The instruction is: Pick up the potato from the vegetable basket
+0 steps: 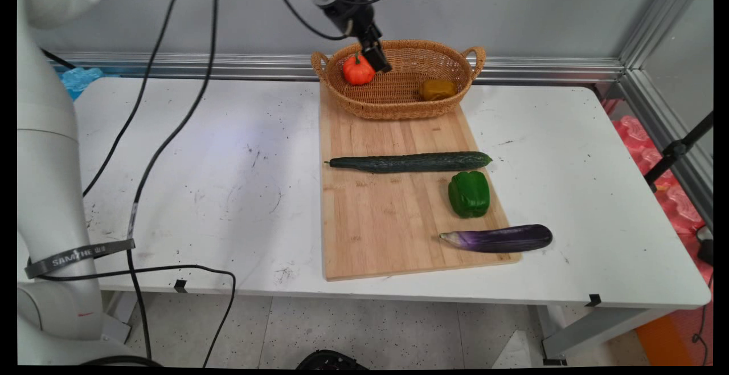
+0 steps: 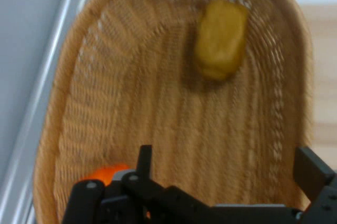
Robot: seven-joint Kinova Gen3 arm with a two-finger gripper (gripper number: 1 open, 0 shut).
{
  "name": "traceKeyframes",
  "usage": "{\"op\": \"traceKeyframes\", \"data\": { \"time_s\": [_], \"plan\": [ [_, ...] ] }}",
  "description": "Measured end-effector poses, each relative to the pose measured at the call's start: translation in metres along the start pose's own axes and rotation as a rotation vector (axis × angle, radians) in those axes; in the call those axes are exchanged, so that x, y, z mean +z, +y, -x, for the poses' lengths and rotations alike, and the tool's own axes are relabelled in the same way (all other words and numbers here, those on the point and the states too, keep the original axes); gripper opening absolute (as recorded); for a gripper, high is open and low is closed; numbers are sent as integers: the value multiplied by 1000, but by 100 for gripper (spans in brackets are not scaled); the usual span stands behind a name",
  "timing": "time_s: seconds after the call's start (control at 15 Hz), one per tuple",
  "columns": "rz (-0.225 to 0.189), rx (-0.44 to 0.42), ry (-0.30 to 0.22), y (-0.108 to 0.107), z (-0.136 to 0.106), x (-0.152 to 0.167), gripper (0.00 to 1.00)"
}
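While my tool hangs spread and empty above the wicker basket, an orange pumpkin sits just beside it and a yellow-brown vegetable lies further right.

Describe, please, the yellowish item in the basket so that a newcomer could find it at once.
Start at the wooden cutting board in the middle of the white table; a wicker basket stands on its far end. Inside, toward the basket's right end, lies a dull mustard-yellow lump. Its only neighbour there is a bright orange pumpkin-like piece at the left end, beside the gripper.
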State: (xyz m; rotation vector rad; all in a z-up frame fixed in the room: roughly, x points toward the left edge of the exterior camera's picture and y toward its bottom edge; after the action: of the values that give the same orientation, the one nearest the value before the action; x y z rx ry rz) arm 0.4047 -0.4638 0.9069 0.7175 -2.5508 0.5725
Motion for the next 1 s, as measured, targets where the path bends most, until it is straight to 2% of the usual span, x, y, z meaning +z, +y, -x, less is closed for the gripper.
{"op": "traceKeyframes", "data": {
  "time_s": [0.2,0.6,1.0],
  "plan": [
    [8,13,32,-12,-11,21,100],
    [86,34,86,-19,-28,74,100],
    [129,57,100,-22,-33,113,100]
  ]
}}
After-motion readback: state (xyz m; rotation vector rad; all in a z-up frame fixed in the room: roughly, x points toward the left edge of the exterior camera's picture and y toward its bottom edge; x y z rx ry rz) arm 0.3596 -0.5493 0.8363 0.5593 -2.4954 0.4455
